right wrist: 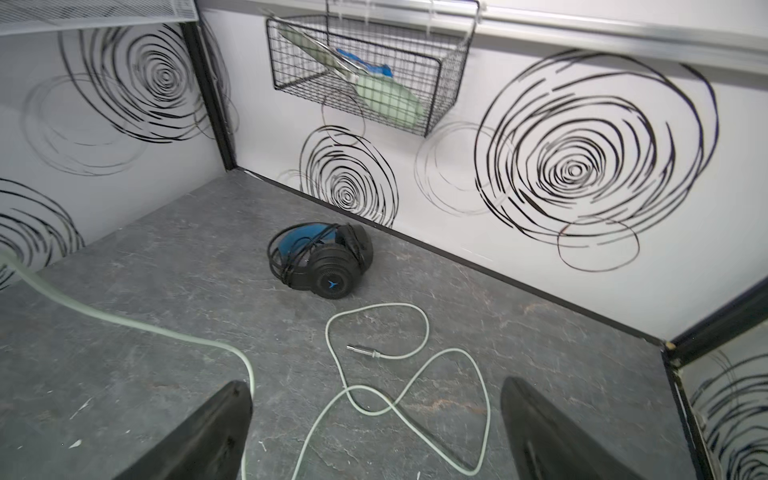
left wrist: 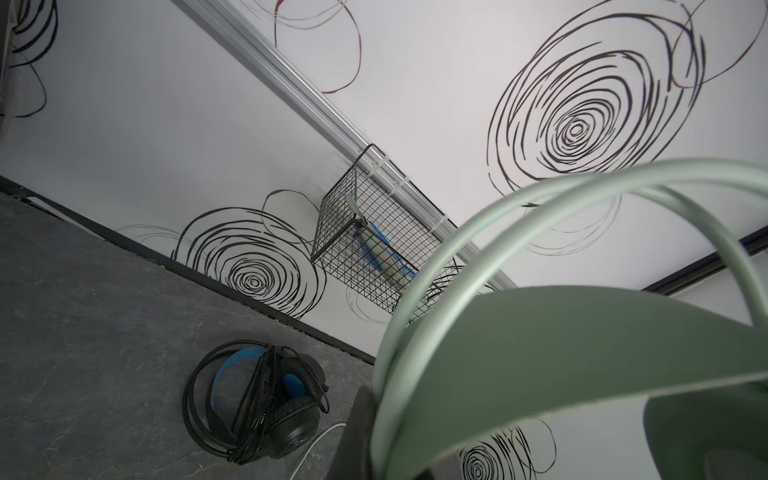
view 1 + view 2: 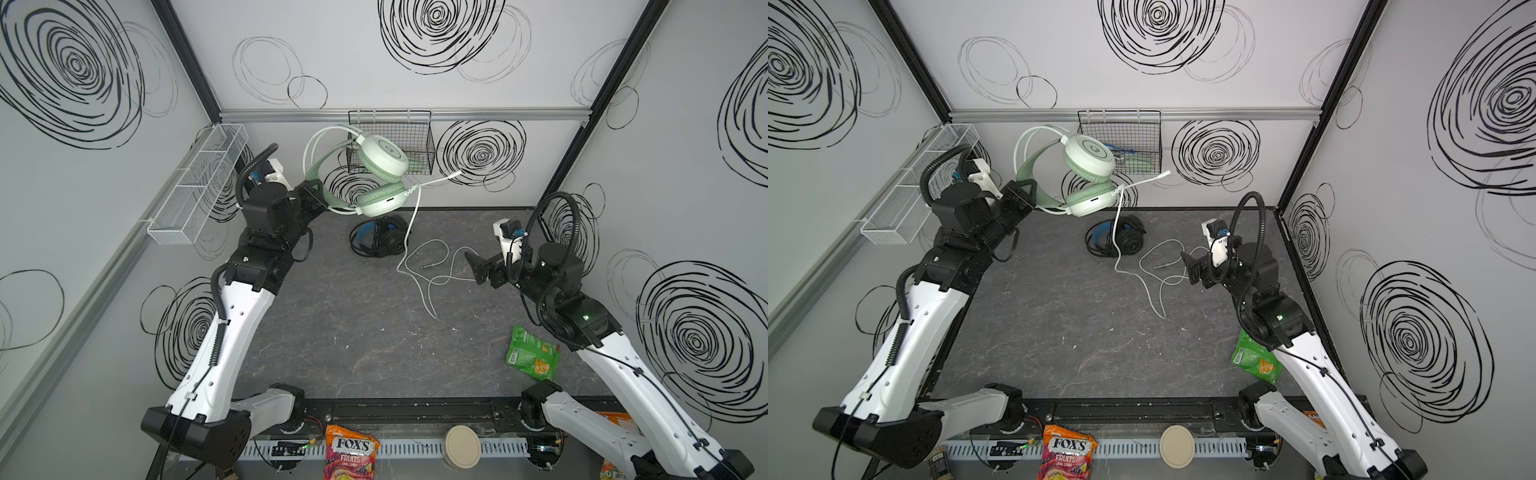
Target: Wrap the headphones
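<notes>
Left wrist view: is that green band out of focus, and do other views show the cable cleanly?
Left wrist view: yes, the mint-green headset band is close and soft-edged; the black headset beyond is sharp. Right wrist view: pale cable crisp, walls bowed. Both top views: even light, no glare, wide-angle bowing.

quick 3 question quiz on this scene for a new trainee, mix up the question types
1. True or false: a hand is holding the black headset.
2. The right hand is: A) open B) shut on a cable C) shut on a snack bag.
3. What does the left hand grip?
Key: 1 false; 2 A; 3 the mint-green headset, by its headband.
</notes>
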Action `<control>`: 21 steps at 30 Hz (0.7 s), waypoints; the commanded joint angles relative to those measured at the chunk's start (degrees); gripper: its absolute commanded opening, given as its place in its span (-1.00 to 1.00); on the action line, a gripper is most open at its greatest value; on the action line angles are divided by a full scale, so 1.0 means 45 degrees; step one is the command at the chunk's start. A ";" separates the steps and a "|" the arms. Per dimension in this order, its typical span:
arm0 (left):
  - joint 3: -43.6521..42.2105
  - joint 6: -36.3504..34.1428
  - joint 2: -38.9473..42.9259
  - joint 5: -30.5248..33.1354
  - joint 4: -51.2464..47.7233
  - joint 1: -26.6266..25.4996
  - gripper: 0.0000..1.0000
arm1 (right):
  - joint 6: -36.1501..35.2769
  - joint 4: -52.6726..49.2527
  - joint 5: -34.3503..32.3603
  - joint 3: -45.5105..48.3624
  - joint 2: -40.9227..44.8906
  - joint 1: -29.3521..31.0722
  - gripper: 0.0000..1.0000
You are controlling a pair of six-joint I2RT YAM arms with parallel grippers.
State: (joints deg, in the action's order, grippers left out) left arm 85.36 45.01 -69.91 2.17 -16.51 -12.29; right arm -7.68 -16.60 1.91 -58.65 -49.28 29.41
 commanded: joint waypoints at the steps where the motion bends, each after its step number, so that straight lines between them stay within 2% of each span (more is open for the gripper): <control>1: 0.0985 0.0108 -0.0024 0.0735 0.1017 -0.0305 -1.00 | -0.0421 -0.0191 -0.0037 -0.1002 -0.0064 0.1289 0.95; 3: 0.1152 0.0055 -0.0133 0.0820 0.0904 -0.0458 -1.00 | -0.0313 0.0242 0.0324 -0.1351 -0.0431 0.1945 0.95; 6: 0.1445 0.0008 -0.0398 0.0782 0.0861 -0.0652 -1.00 | 0.0093 0.1165 0.1834 -0.1785 -0.1225 0.2509 0.95; 9: 0.1679 -0.0061 -0.0540 0.0918 0.0846 -0.0870 -1.00 | 0.0211 0.2144 0.2020 -0.1959 -0.1952 0.3235 0.95; 12: 0.1695 0.0079 -0.0600 0.0810 0.0952 -0.0900 -1.00 | 0.0647 0.3374 0.2519 -0.1839 -0.2499 0.3190 0.95; 17: 0.1545 0.0461 -0.0714 0.0532 0.1191 -0.0869 -1.00 | 0.1018 0.4088 0.3613 -0.2236 -0.3391 0.3448 0.96; 19: 0.1319 0.0969 -0.0784 0.0194 0.1569 -0.0743 -1.00 | 0.1091 0.4368 0.4032 -0.2082 -0.3481 0.3484 0.66; 21: 0.1158 0.1560 -0.0931 -0.0381 0.2075 -0.0617 -1.00 | 0.1214 0.4768 0.4387 -0.1866 -0.3512 0.3484 0.22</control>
State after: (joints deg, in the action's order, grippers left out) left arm 90.30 45.95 -73.76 3.70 -17.41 -15.77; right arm -3.79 -0.91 17.63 -66.59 -65.56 44.69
